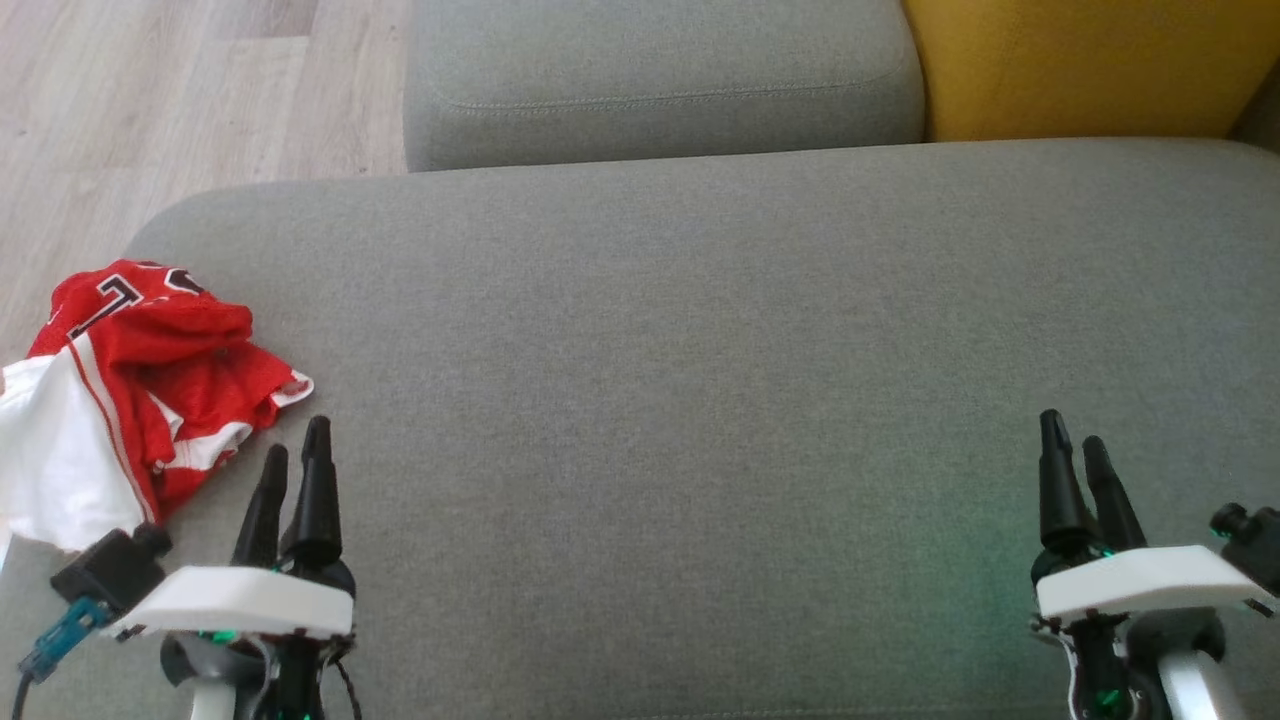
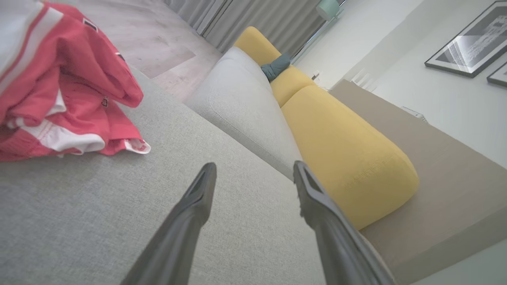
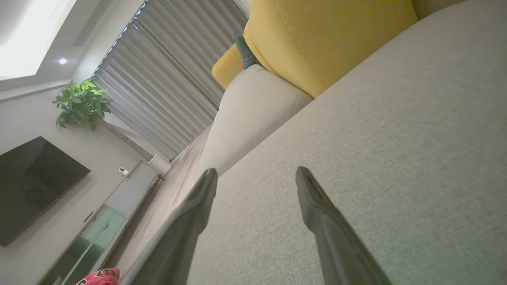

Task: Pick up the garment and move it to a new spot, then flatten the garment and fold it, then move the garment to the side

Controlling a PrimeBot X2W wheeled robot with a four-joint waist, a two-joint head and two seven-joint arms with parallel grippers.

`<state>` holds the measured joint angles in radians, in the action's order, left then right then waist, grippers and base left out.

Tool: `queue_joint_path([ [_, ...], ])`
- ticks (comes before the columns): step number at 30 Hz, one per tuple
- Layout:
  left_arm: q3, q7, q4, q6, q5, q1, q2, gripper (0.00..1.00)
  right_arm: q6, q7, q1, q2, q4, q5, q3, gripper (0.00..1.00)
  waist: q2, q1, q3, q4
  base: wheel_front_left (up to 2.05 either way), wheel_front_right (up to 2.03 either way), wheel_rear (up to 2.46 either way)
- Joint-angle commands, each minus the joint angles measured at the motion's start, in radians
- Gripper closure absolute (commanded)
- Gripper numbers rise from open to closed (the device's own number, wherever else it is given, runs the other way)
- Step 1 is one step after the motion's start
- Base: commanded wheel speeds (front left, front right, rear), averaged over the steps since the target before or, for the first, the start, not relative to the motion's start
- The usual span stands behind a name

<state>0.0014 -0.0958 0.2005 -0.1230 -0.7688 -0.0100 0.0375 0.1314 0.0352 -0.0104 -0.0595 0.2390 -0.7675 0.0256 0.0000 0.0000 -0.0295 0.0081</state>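
Observation:
A crumpled red and white garment [image 1: 130, 390] lies at the left end of the grey seat cushion [image 1: 700, 400], partly over its edge. It also fills the upper left of the left wrist view as the garment [image 2: 67, 87], and a red scrap of the garment [image 3: 101, 276] peeks in at the bottom of the right wrist view. My left gripper [image 1: 295, 450] stands open just right of the garment's near edge, not touching it, nothing between its fingers [image 2: 200, 194]. My right gripper [image 1: 1075, 435] is open above bare cushion at the lower right, far from the garment.
A second grey cushion [image 1: 660, 80] and a yellow cushion [image 1: 1080, 65] lie beyond the seat. Wooden floor [image 1: 150, 110] shows past the seat's left end. The right wrist view takes in curtains, a plant [image 3: 81, 105] and a dark screen [image 3: 31, 182].

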Motion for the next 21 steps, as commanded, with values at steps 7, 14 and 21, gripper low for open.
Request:
queue_joint_path([
  [7, -0.001, -0.03, -0.054, 0.006, 0.13, -0.05, 0.025, 0.0, 0.0, 0.023, -0.03, -0.003, -0.048, 0.106, -0.032, 0.0, 0.0, 0.0, -0.002, 0.0, 0.0, 0.0, 0.0],
  [14, -0.012, -0.051, -0.061, 0.008, 0.227, -0.039, 0.028, 0.0, -0.001, 0.029, -0.029, -0.002, -0.057, 0.198, -0.046, 0.0, 0.0, 0.0, -0.003, 0.003, 0.0, 0.0, 0.0],
  [21, -0.021, -0.071, -0.066, 0.012, 0.321, -0.036, 0.032, 0.0, -0.001, 0.034, -0.03, -0.001, -0.056, 0.285, -0.057, 0.0, 0.0, 0.0, -0.004, 0.006, 0.0, 0.0, 0.0],
])
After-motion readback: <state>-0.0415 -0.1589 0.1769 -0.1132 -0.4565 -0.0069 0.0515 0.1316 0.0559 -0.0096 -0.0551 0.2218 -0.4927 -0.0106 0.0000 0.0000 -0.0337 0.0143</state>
